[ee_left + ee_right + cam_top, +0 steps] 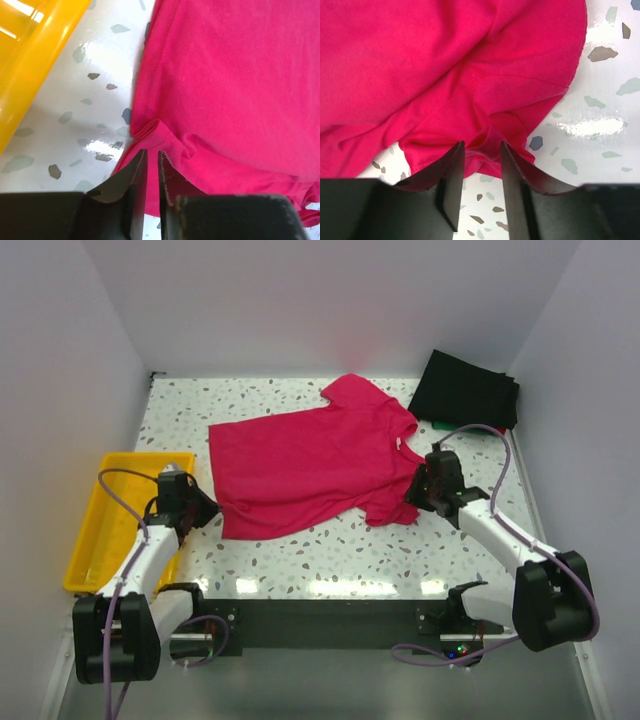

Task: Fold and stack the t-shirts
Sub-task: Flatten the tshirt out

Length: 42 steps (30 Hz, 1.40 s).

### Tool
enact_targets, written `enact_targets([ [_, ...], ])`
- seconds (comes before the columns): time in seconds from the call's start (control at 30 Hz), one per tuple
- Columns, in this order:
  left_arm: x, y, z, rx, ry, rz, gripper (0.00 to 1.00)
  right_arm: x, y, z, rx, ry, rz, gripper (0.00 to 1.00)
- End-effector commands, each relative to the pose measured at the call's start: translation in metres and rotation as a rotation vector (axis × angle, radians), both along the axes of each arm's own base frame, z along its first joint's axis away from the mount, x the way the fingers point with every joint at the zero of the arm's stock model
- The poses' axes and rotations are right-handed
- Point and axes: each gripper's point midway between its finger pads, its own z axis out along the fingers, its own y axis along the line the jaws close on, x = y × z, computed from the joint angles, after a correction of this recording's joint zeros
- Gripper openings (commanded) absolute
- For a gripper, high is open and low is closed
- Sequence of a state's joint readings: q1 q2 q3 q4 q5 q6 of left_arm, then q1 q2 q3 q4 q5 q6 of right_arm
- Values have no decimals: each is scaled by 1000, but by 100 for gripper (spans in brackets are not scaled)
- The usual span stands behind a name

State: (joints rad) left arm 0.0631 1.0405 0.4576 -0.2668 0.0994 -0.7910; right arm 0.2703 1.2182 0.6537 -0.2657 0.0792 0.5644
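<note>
Overhead: pink t-shirt (300,465) spread unfolded at centre of worktop (330,550); dark folded pile (470,390) at 1 o'clock. Left wrist: left gripper (150,152), jaws slightly apart at hem corner. Right wrist: right gripper (482,145), jaws apart astride sleeve fold. Folding seemingly barely begun.

A t-shirt (310,465) is lying spread flat across the middle of the table (330,550), its collar pointing right. A stack of folded shirts (470,388) is sitting behind it in the far right corner. A tray (105,515) is resting at the near left. The left gripper (205,508) is sitting between the tray and the t-shirt's near left corner. The right gripper (415,490) is sitting at the t-shirt's near sleeve, on the right.
</note>
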Motion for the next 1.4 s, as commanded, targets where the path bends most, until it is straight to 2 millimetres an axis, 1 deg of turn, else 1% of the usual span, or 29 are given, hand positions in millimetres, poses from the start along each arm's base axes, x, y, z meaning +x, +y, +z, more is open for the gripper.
enact_targets([
  [0.0,-10,8,-2,27,18,48,21,6,-2,10,-13,-48,-9,31],
  [0.03,-12,10,-1,36,14,56,25,5,-1,12,-12,-50,1,27],
  [0.07,-17,10,-3,36,33,63,27,4,-1,14,-6,-57,3,19],
  [0.13,-21,10,-2,52,32,65,34,-4,1,16,2,-46,23,12],
  [0.17,-26,8,-5,52,49,57,36,-9,0,22,8,-54,26,8],
  [0.2,-28,8,-5,64,47,63,40,-13,0,26,13,-62,29,8],
  [0.23,-29,11,-5,85,53,86,41,-17,0,29,16,-66,35,7],
  [0.27,-33,-3,-6,84,60,49,42,-20,0,34,23,-72,40,6],
  [0.33,-37,-13,-7,105,65,29,44,-31,-4,48,28,-96,40,5],
  [0.37,-42,-15,-11,96,85,41,44,-40,-5,50,28,-82,46,5],
  [0.43,-47,-14,-16,103,110,56,44,-48,-6,65,43,-122,51,5],
  [0.47,-51,-12,-19,106,126,72,44,-56,-5,65,51,-104,63,4],
  [0.5,-52,-12,-20,109,125,77,44,-61,-5,74,65,-132,66,4],
  [0.53,-52,-10,-21,113,124,86,44,-64,-5,75,71,-132,67,4],
  [0.6,-52,-10,-21,111,122,91,44,-68,-5,78,81,-144,66,9],
  [0.63,-49,-10,-19,109,111,92,44,-69,-6,76,80,-140,63,20],
  [0.7,-48,-11,-19,113,117,92,45,-63,-6,73,70,-139,58,30],
  [0.73,-46,-11,-19,117,114,86,45,-60,-4,66,61,-111,67,35],
  [0.8,-46,-10,-21,127,131,82,45,-47,1,67,67,-124,78,37],
  [0.83,-46,-10,-22,131,132,82,45,-41,2,59,57,-95,78,39],
  [0.93,-49,-7,-31,150,146,85,45,-21,5,60,51,-115,74,40],
  [0.97,-49,-7,-33,150,152,84,45,-15,7,55,45,-102,75,40],
  [1.03,-49,-10,-37,140,153,73,45,-7,9,53,36,-104,73,40],
  [1.2,-47,-15,-43,120,158,56,43,8,8,36,-15,-72,68,40],
  [1.23,-45,-16,-43,119,155,54,42,10,8,35,-23,-72,68,40],
  [1.27,-45,-16,-42,117,153,51,36,13,7,34,-33,-76,64,40],
  [1.3,-45,-17,-42,116,150,47,33,13,8,27,-42,-57,64,40],
  [1.33,-44,-17,-41,116,146,44,31,17,9,27,-43,-61,63,40],
  [1.37,-44,-18,-39,116,140,40,22,18,9,25,-47,-55,65,40],
])
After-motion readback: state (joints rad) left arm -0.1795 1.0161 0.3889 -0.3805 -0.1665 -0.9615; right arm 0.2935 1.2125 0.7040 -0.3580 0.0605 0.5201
